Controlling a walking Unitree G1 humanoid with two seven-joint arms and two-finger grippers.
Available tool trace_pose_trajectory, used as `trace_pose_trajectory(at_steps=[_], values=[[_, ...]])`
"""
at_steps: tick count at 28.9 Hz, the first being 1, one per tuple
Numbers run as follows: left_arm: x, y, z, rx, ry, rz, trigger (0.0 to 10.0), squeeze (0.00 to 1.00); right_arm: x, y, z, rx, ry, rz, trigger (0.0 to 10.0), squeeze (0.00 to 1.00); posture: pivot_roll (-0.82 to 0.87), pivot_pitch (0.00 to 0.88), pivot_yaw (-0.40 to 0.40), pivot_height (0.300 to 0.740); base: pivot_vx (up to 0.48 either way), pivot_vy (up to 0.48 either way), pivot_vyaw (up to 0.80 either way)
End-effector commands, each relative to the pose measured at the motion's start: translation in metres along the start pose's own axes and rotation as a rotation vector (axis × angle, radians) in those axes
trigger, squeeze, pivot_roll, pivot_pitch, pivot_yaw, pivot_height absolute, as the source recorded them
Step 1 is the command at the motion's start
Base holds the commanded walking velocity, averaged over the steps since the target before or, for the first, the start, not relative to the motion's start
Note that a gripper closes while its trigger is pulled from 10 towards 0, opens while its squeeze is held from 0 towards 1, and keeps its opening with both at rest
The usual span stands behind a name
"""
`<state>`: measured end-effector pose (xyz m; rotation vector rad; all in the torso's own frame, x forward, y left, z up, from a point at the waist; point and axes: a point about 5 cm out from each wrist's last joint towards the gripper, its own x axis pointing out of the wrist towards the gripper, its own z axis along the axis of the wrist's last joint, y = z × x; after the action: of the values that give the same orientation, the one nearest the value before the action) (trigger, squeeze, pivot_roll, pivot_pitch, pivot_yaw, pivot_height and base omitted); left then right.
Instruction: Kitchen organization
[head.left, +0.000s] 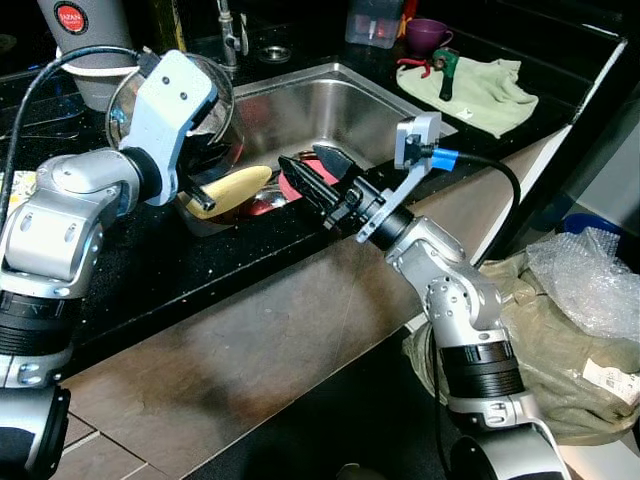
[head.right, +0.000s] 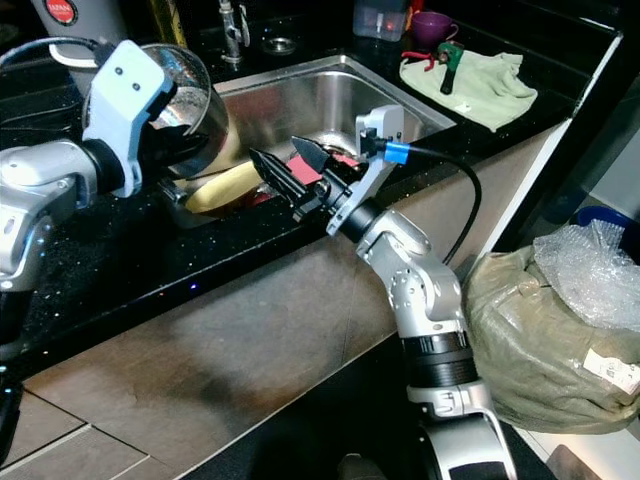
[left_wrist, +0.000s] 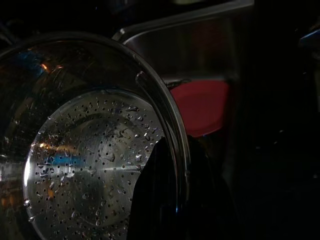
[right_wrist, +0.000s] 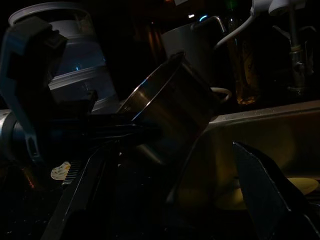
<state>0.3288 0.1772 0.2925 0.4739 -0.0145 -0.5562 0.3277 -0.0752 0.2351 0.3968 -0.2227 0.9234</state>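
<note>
A steel colander pot with a perforated bottom hangs tilted over the left end of the sink. My left gripper is shut on its rim, one black finger inside the pot and one outside. Below the pot a yellow curved item and something red lie in the sink. My right gripper stands open over the sink's near edge and points toward the pot. Nothing is between its fingers. The pot shows ahead of them.
A faucet stands behind the sink. A green cloth with hand tools, a purple cup and a clear container lie on the black counter at right. A white appliance stands at back left. A stuffed bag rests on the floor.
</note>
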Motion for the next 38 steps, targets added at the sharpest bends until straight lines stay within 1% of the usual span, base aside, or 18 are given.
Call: trace_pose_trajectory(at_steps=[1, 13, 38], values=[[-0.0019, -0.001, 0.0012, -0.002, -0.017, 0.011, 10.0, 0.0, -0.0033, -0.0021, -0.0024, -0.003, 0.002, -0.019, 10.0, 0.0, 0.07, 0.031, -0.016, 0.732, 0.0, 0.0, 0.0], [-0.0028, -0.0042, 0.0025, 0.001, -0.026, 0.008, 10.0, 0.0, -0.0023, -0.0007, -0.0027, 0.003, -0.005, -0.017, 10.0, 0.0, 0.07, 0.03, -0.014, 0.732, 0.0, 0.0, 0.0], [-0.0031, -0.0074, 0.0054, 0.006, -0.042, -0.006, 10.0, 0.0, -0.0022, -0.0003, -0.0014, 0.01, -0.014, -0.017, 10.0, 0.0, 0.07, 0.033, -0.014, 0.732, 0.297, 0.0, 0.0]])
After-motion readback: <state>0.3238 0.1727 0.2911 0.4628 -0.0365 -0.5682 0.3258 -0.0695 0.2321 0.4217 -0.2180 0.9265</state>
